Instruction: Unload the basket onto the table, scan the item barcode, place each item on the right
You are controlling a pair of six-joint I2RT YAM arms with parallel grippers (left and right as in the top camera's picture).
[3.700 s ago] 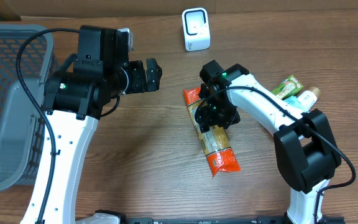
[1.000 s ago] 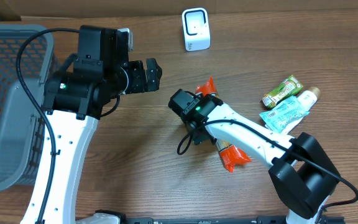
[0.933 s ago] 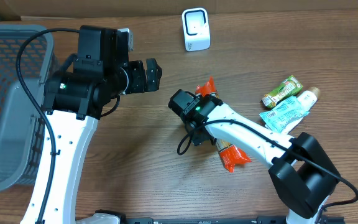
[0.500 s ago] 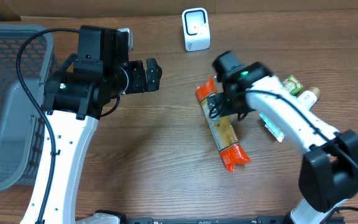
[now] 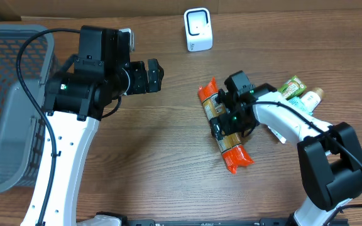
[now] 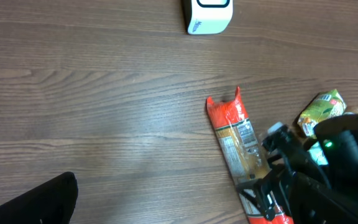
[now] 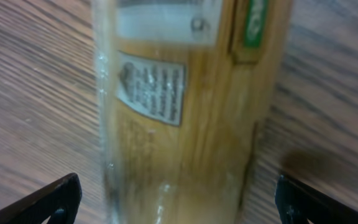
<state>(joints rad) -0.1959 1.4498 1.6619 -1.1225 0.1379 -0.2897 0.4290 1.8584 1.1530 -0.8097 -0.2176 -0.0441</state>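
The item, a long clear pack of spaghetti with orange ends [image 5: 224,125], lies slanted on the wooden table; it also shows in the left wrist view [image 6: 238,140]. My right gripper [image 5: 229,118] hangs low over its middle, open. In the right wrist view the pack [image 7: 191,124] fills the space between the two spread fingertips [image 7: 55,200], touching neither; my right gripper [image 7: 179,205] holds nothing. A white printed label [image 7: 151,87] faces up, too blurred to read. The white scanner [image 5: 198,29] stands at the back. My left gripper [image 5: 148,75] hovers open and empty, left of the pack.
A grey mesh basket [image 5: 5,107] fills the left edge. A green packet [image 5: 286,90], a white tube [image 5: 310,97] and a pale blue pouch [image 5: 288,116] lie right of the pack, close to my right arm. One left finger [image 6: 30,202] shows at the bottom left.
My right arm has swung from the pack's left side round to its right and come down over its middle with the jaws opened wide. The left arm has not moved.
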